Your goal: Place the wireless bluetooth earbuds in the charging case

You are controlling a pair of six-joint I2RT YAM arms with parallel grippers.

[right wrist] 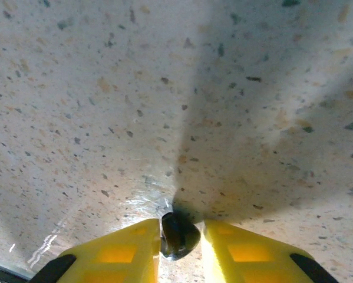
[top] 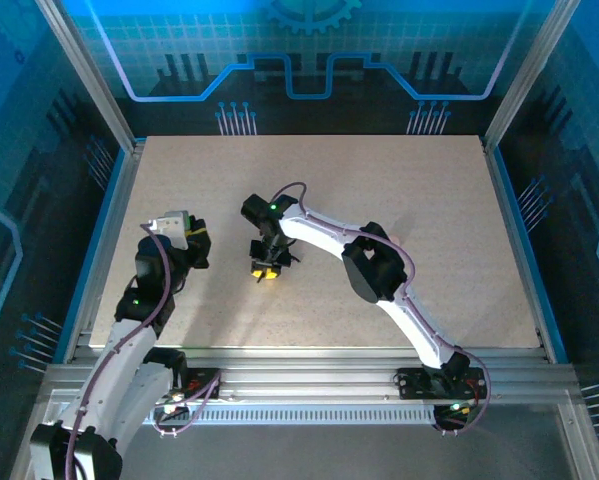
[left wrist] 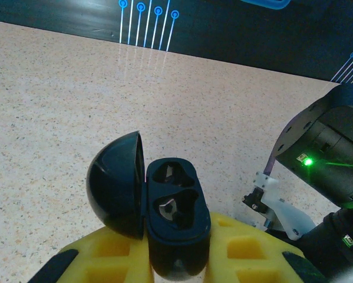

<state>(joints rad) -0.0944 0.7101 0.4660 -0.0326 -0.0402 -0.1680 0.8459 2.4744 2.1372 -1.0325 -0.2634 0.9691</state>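
Inspected L jaws: closed on lower body of black case [left wrist: 177, 227], lid [left wrist: 116, 184] swung open to case's left. Noted two wells [left wrist: 173, 194] in case; cannot tell contents for certain. Found black earbud [right wrist: 177, 237] right of case, near but apart, down on worktop [right wrist: 105, 88]. Checked R jaws: still closing on earbud, yellow pads [right wrist: 129, 253] either side of it. Logged R arm [left wrist: 326, 153] just right of case, green LED lit.

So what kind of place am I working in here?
Probably a robot-lab test cell: a speckled tabletop framed by aluminium rails, blue circuit-pattern backdrop panels around it, left arm and right arm bolted at the near edge.
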